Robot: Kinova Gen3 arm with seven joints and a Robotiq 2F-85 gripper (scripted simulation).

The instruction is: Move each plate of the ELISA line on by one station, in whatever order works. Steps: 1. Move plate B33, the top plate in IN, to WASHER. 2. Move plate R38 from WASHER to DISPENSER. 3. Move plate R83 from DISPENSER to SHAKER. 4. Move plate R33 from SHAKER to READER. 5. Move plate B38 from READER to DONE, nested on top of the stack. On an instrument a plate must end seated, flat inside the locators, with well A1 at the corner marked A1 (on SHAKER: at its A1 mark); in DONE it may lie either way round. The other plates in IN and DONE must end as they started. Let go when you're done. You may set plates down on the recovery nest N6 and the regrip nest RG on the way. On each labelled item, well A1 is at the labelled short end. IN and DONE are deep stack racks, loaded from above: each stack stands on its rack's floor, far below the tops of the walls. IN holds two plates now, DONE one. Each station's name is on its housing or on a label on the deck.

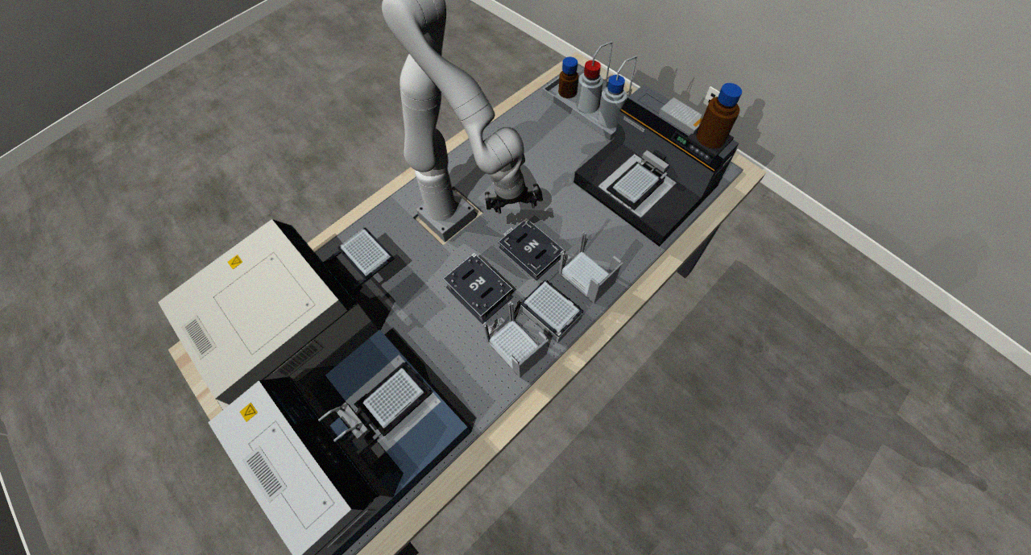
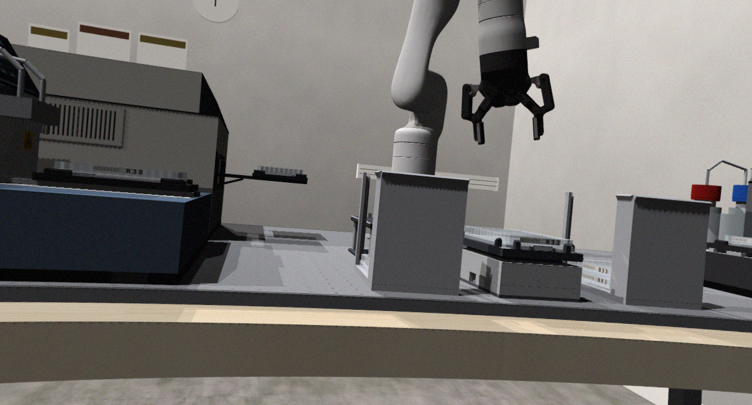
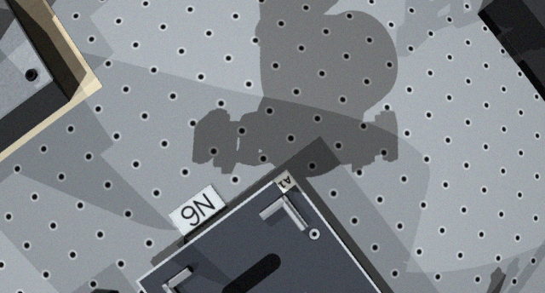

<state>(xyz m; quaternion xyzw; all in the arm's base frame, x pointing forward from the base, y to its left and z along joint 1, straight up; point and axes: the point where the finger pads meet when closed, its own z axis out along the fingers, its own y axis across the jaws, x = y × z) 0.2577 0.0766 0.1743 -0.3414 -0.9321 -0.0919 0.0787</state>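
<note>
Arm: one, jaws (image 2: 507, 131) fully spread, holding nothing, hanging high above the tabletop (image 1: 461, 342) just behind nest N6 (image 1: 531, 246).

Nest N6: bare; its A1 corner shows in the wrist view (image 3: 284, 181).

Nest RG (image 1: 478, 284): bare, beside N6.

Plate R38 (image 2: 118, 169): seated on the blue-housed station at the left.

Plate R33 (image 2: 517, 238): flat on a low block between the two grey racks.

Remaining plates: labels unreadable.
</note>
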